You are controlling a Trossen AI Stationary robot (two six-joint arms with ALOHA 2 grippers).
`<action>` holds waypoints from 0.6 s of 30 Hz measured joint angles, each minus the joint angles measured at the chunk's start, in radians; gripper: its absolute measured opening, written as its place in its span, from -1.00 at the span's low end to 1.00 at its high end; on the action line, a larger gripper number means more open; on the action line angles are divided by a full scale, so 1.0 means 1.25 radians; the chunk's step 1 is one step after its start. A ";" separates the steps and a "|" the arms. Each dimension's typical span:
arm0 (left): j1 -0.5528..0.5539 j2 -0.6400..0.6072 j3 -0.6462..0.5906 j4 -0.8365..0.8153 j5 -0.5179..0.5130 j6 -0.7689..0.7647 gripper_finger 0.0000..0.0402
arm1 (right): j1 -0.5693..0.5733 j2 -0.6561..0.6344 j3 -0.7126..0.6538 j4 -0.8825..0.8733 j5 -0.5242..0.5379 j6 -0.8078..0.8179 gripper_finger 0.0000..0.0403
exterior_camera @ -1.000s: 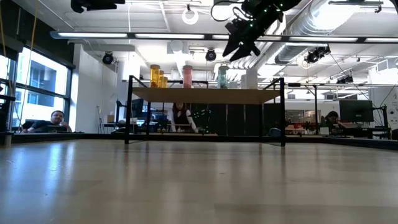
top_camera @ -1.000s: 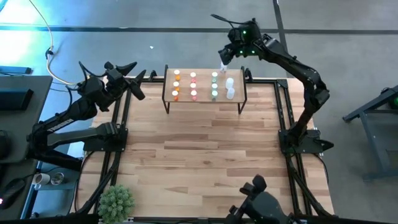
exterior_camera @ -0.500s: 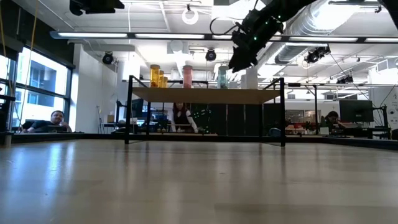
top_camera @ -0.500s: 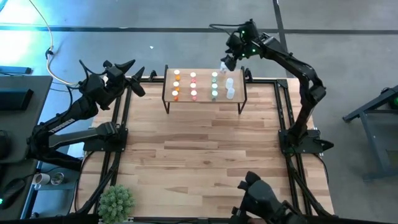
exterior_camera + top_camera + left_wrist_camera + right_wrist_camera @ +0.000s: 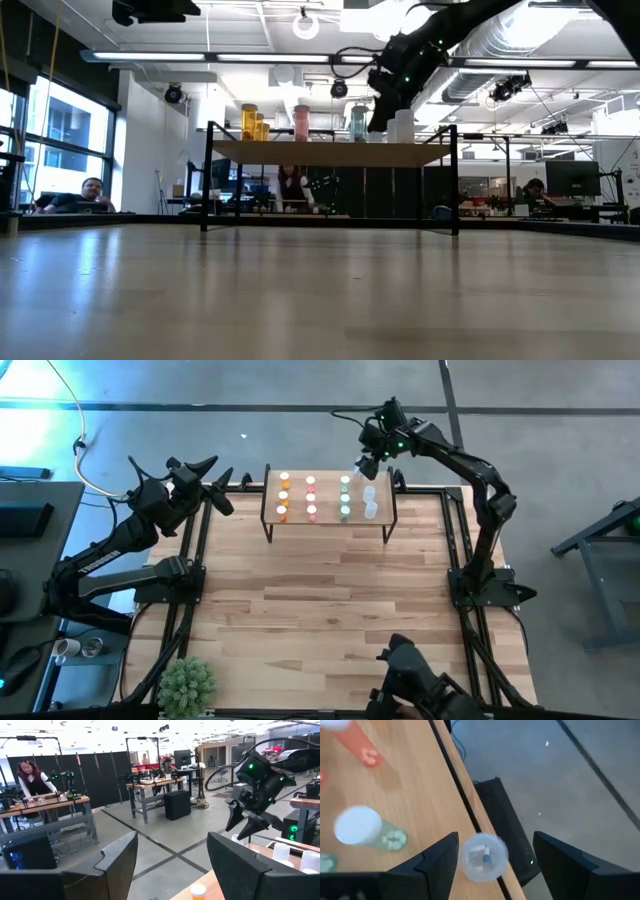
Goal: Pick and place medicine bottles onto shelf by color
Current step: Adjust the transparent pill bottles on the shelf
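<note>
**Clear bottle at the far edge of the shelf, open fingers around it**

Standing upright at the very rim of the shelf (image 5: 327, 495), on its far side: one clear bottle (image 5: 485, 856), seen from above in the right wrist view, with pills visible inside. Placed there, probably, to start or extend the clear column (image 5: 369, 500), which occupies the right end of the board. Beside it, going left: green bottles (image 5: 345, 497), then pink bottles (image 5: 310, 495), then orange bottles (image 5: 284, 496), each colour in its own line from front to back. So sorted by colour, as the task asks, with none left on the table (image 5: 320, 600).

Around the clear bottle, without touching it: the two fingers of the right gripper (image 5: 366, 460), spread wide, one on each side. Looks like a coming grip, not a release. A little risky, so near the rim; better lifted away straight up, not sideways.

Well apart, off the left end of the shelf: the left gripper (image 5: 213, 485), fingers also open, holding nothing, only waiting.
</note>
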 joint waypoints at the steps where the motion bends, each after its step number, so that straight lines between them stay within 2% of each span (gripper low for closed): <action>1: 0.000 0.000 0.000 0.000 0.000 0.000 0.14 | 0.000 0.005 0.000 -0.004 0.001 0.001 0.23; 10: 0.000 0.000 0.000 0.000 0.000 0.000 0.14 | 0.002 0.010 -0.001 -0.017 0.010 0.002 0.21; 13: 0.000 0.000 0.000 0.000 -0.007 0.000 0.14 | 0.002 0.010 -0.001 -0.032 0.010 0.002 0.12; 18: 0.000 0.000 0.000 0.000 -0.016 0.000 0.14 | 0.002 0.010 -0.001 -0.048 0.010 0.002 -0.15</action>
